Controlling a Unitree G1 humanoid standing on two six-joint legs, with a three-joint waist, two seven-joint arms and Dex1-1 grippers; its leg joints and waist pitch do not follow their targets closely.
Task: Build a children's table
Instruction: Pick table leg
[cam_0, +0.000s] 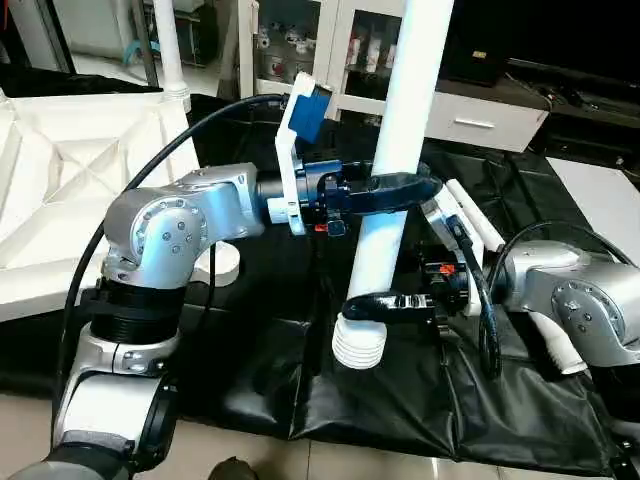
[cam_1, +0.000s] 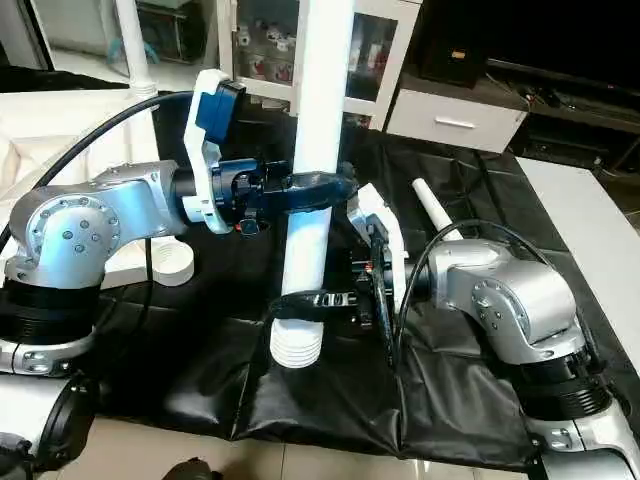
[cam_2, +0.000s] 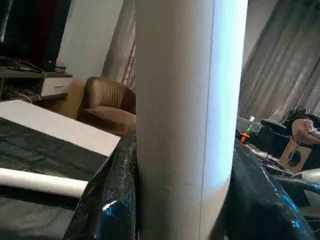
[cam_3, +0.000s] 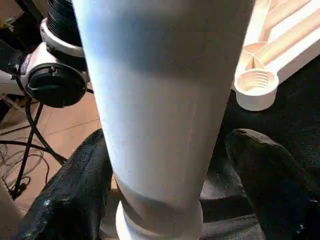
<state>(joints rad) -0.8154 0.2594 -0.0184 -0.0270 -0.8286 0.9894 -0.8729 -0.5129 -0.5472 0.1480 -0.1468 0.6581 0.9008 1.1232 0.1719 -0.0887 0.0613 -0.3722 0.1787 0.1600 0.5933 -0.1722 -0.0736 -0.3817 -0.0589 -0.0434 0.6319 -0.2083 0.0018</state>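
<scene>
**Two claws around one upright leg**

One white tube leg (cam_0: 405, 130) stands upright over the black sheet (cam_0: 400, 400), its ribbed threaded end (cam_0: 360, 345) downward. The left claw (cam_0: 400, 190) is clamped around the leg's middle. The right claw (cam_0: 385, 303) rings it just above the threads; whether it grips cannot be told. The ribbed tabletop (cam_0: 60, 180) lies to the left, underside up. Another leg (cam_1: 432, 205) lies on the table behind.

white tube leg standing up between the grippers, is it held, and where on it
The long white plastic tube leg is held by the left gripper at mid-shaft. The right gripper brackets it just above the threaded end, jaws loose.
</scene>
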